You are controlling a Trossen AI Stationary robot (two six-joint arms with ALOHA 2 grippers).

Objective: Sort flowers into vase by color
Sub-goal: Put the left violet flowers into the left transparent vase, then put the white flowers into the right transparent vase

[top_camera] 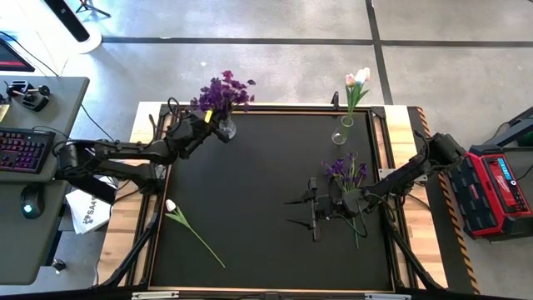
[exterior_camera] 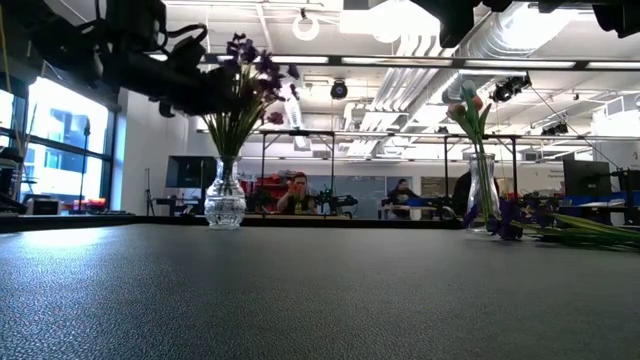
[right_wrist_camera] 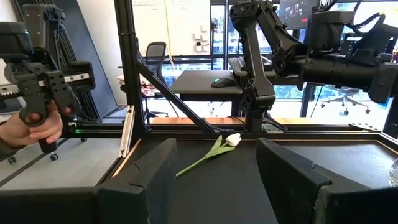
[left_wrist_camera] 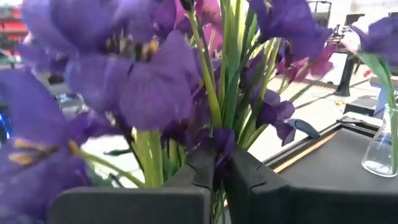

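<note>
L tool (left_wrist_camera: 214, 165) amid purple flowers (left_wrist_camera: 143, 81).

- The table mat (top_camera: 266, 192) looks matt black, finely pebbled in the low view.
- The table frame (top_camera: 405, 133) is black metal.
- Both vases, the cut-pattern one (exterior_camera: 225, 203) and the slim one (exterior_camera: 482, 195), are clear glossy glass.
- The purple blooms (left_wrist_camera: 143, 74) look like soft cloth.
- The right gripper's fingers (right_wrist_camera: 289, 171) are matt dark plastic.
</note>
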